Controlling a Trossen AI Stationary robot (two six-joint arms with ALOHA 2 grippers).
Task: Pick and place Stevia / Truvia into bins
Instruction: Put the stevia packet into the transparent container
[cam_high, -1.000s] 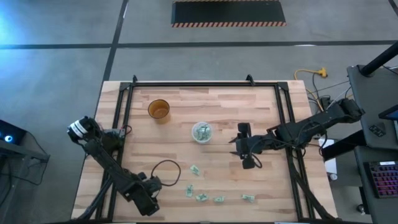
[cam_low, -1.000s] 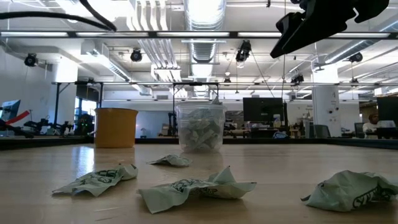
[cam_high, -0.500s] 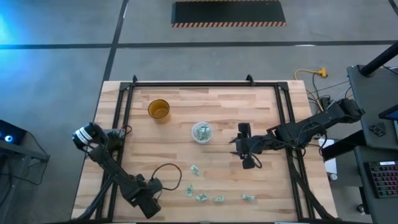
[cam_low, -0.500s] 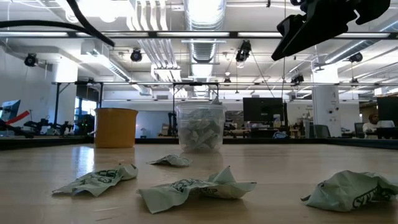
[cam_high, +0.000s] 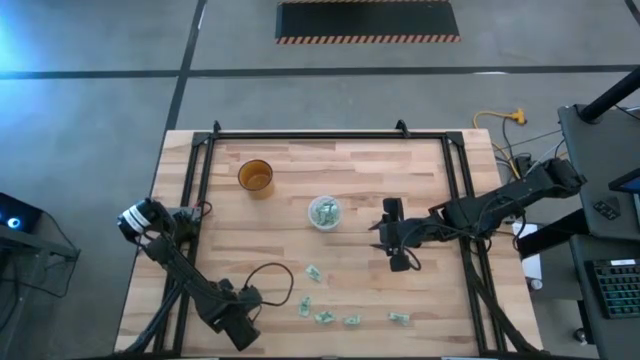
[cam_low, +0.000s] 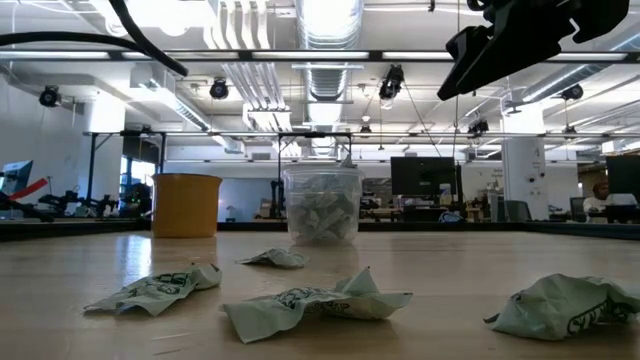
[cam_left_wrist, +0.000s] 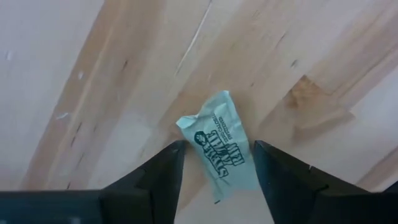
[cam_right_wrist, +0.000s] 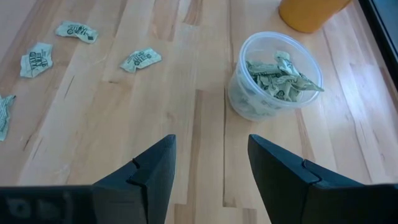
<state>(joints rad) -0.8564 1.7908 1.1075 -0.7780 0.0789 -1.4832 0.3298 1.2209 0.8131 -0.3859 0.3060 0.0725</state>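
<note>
Straddling one sachet, left gripper parted (right gripper open, idle); flat paper could slip the pinch.

Clear cup near table centre, sachets inside; amber cup behind it to the left. Loose sachets lie scattered before the clear cup toward the front edge. Right gripper hangs just right of the clear cup; left gripper over the front-left corner, one sachet between its fingers.
</note>
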